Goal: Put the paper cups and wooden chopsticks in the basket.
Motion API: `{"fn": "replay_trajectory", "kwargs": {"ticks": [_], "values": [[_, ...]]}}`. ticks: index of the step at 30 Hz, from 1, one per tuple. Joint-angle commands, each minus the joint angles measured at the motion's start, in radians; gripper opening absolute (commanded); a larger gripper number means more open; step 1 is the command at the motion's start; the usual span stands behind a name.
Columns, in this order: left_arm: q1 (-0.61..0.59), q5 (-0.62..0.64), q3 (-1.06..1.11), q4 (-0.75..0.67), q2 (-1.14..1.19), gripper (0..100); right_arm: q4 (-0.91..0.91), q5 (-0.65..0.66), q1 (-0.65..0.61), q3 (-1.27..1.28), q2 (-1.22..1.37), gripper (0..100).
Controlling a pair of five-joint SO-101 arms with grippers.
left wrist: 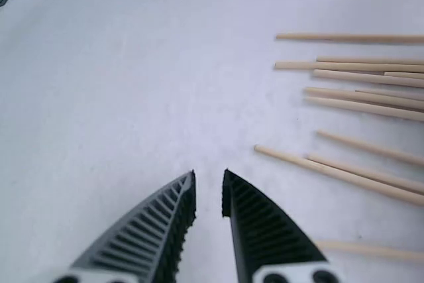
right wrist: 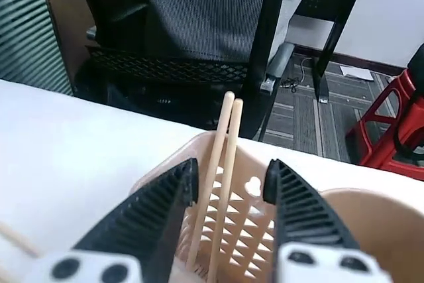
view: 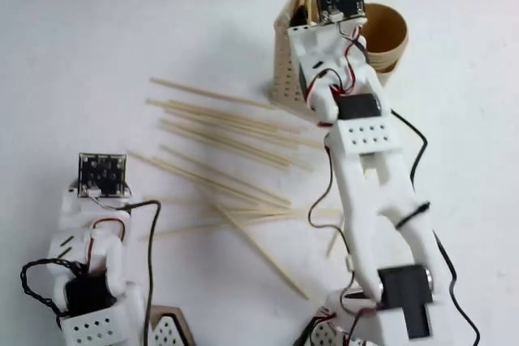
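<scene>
— Now, how do the loose wooden chopsticks [view: 212, 94] lie?

— Flat on the white table [view: 81, 54], long axes running mostly side to side between the arms, slightly fanned. One stick [view: 260, 250] crosses on a steeper diagonal. All are thin, round, pale wood.

— And the stored pair?

— Two chopsticks [right wrist: 225, 164] stand near-upright in the basket [view: 288, 62], tips above its rim. The basket is beige perforated plastic at the table's far edge. A brown paper cup [view: 388, 34] stands just beside it, mouth up.

— Arm pose?

— The right arm [view: 369, 168] is stretched out to the basket. The right gripper [right wrist: 230, 171] is spread wide, with the pair between its ribbed black jaws and neither jaw clamping. The left arm [view: 93, 241] is folded near the front edge. The left gripper [left wrist: 209, 175] hangs over bare table with a narrow gap, holding nothing.
</scene>
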Motion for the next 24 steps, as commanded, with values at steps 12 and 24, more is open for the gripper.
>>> {"fn": "replay_trajectory", "kwargs": {"ticks": [12, 24], "values": [[-0.008, -0.011, -0.008, -0.003, -0.012, 9, 0.510, 0.066, -0.133, -0.048, -0.358, 17.0], [-0.010, -0.011, -0.008, -0.003, -0.012, 9, 0.915, 0.155, -0.263, -0.043, -0.219, 17.0]]}}
